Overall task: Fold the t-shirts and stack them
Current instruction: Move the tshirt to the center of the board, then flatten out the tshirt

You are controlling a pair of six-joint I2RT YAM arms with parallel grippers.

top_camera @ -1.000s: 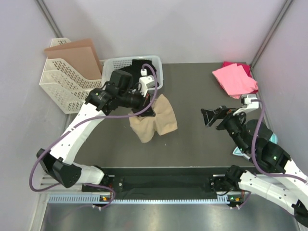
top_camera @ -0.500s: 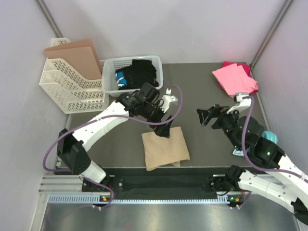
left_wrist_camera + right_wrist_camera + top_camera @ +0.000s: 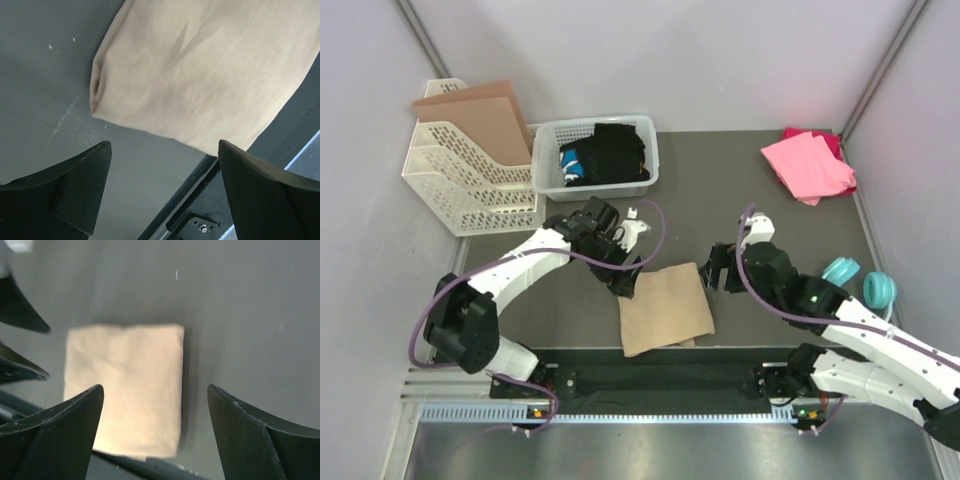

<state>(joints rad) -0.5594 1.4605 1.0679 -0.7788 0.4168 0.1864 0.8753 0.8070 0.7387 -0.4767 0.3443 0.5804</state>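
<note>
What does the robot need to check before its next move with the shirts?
1. Is the tan shirt folded and lying flat? ok.
2. Are the left fingers open and holding nothing? ok.
3. Are the right fingers open and holding nothing? ok.
4. Is the tan shirt wholly on the table, not over its near edge? cannot tell.
5. Are the shirts stacked? not ok: the pink shirt lies apart in the far right corner.

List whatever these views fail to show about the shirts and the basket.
- Magenta shirt: top view, nearly all covered by the pink shirt.
- Tan shirt: left wrist view, cut off at top and right edges; right wrist view, blurred.
- Basket: top view, dark clothes heaped, count unreadable.
</note>
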